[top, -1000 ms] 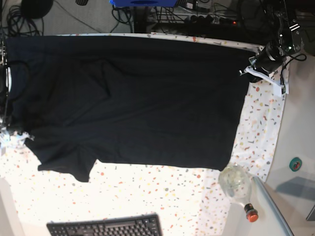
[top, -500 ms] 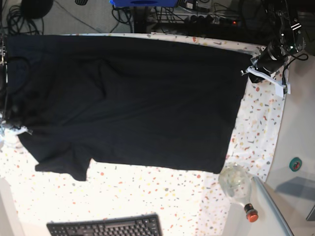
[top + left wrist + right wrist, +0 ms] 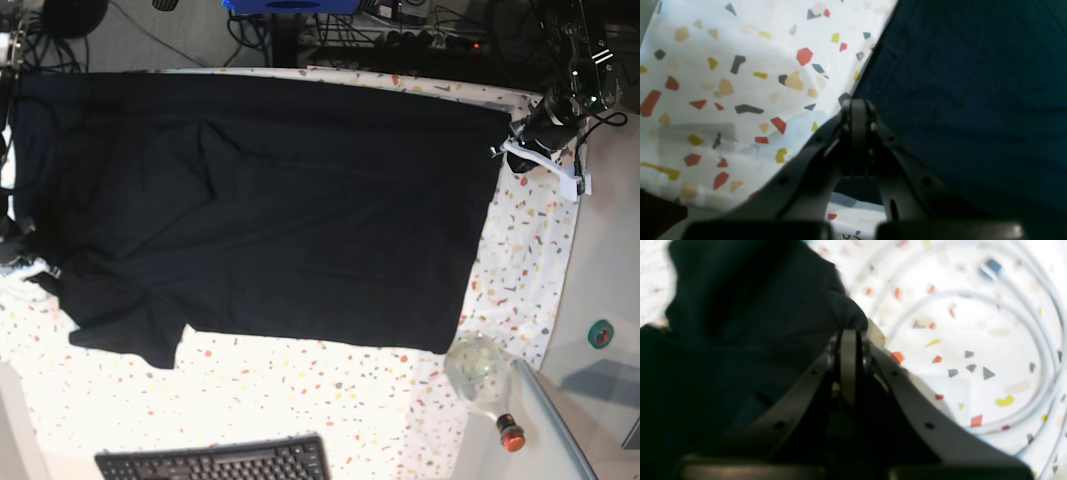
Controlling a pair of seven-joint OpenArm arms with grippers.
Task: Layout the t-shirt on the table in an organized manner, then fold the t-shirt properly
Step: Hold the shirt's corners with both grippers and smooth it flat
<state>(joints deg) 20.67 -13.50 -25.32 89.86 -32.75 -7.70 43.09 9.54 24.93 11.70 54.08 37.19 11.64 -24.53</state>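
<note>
Change noted: over the last second the t-shirt (image 3: 270,210) has slid toward my right side; its hem edge on the base view's right has drawn back, baring more of the speckled table (image 3: 530,260), and the loose sleeve at the near left corner has crept in with it. I judge this to be the spreading pull of the layout step, not yet any fold. One long crease remains across the chest.

Item, t-shirt: lies flat across the far half of the table, collar end at the view's left, hem at its right.

Item, my left gripper (image 3: 856,110): closed down tight, no gap between the tips, at the hem corner (image 3: 873,46) of the dark cloth. Whether cloth is actually caught between the tips, I cannot tell; the tips sit right on the edge.

Item, my right gripper (image 3: 848,336): pinched narrow on a bunched lump of black cloth (image 3: 843,311) rising just beyond its tips, held at the shoulder end.

Item, white cable (image 3: 1033,350): coiled on the table beside my right gripper.
</note>
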